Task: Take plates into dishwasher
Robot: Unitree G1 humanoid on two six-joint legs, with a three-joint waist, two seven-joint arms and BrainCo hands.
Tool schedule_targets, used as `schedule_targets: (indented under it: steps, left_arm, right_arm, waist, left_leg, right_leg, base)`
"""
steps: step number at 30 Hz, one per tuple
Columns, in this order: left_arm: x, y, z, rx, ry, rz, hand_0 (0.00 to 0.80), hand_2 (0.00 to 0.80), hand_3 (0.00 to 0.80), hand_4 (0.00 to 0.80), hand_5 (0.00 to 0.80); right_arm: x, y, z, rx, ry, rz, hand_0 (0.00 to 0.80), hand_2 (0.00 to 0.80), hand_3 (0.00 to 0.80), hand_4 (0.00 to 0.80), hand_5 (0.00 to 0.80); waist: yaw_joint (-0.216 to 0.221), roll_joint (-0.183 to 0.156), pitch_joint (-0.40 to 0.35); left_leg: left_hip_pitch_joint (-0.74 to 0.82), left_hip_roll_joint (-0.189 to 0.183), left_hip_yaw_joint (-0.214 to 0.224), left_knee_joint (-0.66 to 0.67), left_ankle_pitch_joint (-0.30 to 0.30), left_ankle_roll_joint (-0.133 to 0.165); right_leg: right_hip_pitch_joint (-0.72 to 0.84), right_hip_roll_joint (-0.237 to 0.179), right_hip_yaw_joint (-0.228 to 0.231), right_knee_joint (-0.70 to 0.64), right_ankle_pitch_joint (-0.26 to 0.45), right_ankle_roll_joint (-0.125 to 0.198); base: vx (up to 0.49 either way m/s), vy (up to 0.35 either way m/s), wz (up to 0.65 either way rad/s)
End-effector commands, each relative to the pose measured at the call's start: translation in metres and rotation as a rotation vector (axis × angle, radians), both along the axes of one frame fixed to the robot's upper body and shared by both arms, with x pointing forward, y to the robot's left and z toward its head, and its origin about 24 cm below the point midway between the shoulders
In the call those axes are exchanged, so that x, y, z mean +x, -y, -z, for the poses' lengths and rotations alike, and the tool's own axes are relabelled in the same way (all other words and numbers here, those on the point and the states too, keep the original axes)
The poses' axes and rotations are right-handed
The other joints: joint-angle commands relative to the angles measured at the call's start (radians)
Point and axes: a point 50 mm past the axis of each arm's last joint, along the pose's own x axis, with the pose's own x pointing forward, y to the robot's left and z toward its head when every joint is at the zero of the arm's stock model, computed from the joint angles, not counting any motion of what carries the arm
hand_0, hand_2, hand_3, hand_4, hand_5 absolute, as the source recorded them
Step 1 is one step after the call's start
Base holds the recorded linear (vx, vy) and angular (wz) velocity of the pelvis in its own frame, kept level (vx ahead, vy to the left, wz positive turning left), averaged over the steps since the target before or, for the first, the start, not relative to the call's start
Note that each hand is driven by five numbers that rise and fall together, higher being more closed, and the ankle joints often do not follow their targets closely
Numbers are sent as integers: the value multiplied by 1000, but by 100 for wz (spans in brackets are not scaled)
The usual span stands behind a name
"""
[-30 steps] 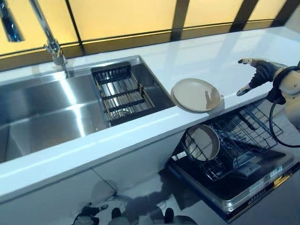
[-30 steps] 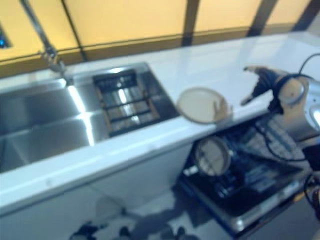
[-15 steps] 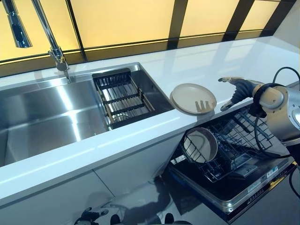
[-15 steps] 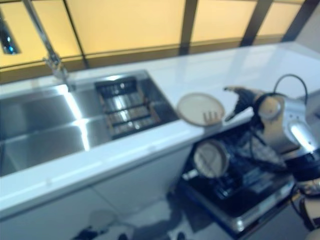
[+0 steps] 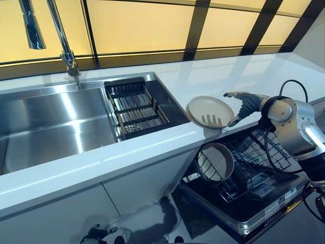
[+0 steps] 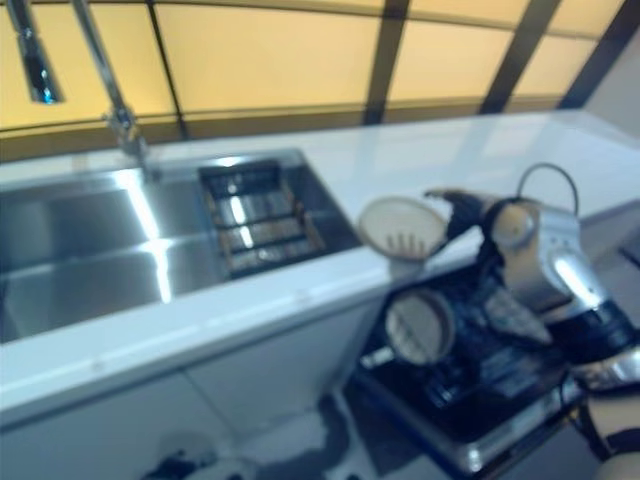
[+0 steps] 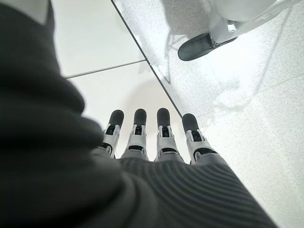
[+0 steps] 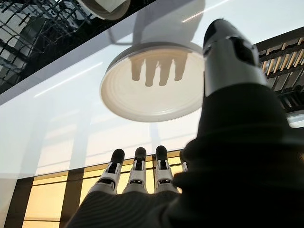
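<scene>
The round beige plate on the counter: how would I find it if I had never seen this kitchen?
Start at the steel sink in the white countertop. Just beside its dish rack lies the round beige plate, flat at the counter's front edge. Its twin stands upright in the dishwasher rack below.

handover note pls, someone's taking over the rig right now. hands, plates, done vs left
Right hand: open, fingers straight, beside the counter plate, not gripping it.
Left hand: open, idle, hanging over the floor.
Counter plate lies flat near the counter's front edge, right of the sink.
Done: one plate stands in the rack of the open dishwasher.
Left: grasp the counter plate and rack it below.
</scene>
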Motion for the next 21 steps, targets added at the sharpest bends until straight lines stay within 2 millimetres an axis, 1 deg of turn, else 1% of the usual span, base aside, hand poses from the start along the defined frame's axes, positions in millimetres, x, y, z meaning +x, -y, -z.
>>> schedule_targets:
  steps: [1, 8, 11, 21]
  left_arm:
    - [27, -12, -11, 56, 42, 78, 0, 0, 0, 0, 0]
    - [29, -14, -12, 64, 44, 79, 0, 0, 0, 0, 0]
    - [29, -14, -13, 68, 43, 86, 0, 0, 0, 0, 0]
    - [32, -13, -13, 66, 45, 106, 0, 0, 0, 0, 0]
  right_arm:
    - [0, -11, -28, -63, 104, -23, 0, 0, 0, 0, 0]
    - [5, -18, -22, -43, 76, -29, 0, 0, 0, 0, 0]
    - [7, -20, -18, -37, 62, -25, 0, 0, 0, 0, 0]
    - [16, -25, -15, -50, 38, -4, 0, 0, 0, 0, 0]
  waist:
    - [40, -23, 34]
    - [53, -35, 43]
    - [60, -36, 48]
    - [73, -36, 58]
  left_leg:
    - [34, 1, -14, -1, -71, 24]
    - [29, 0, -21, 1, -71, 26]
    - [27, -1, -24, 0, -71, 27]
    - [20, -7, -34, -2, -71, 28]
  right_leg:
    - [9, -38, -37, 63, -49, 57]
    - [9, -37, -42, 61, -47, 57]
    - [9, -38, -46, 61, -46, 57]
    - [4, -43, -52, 57, -39, 60]
  base:
    - [0, 0, 0]
    - [0, 0, 0]
    - [0, 0, 0]
    - [-2, 5, 2]
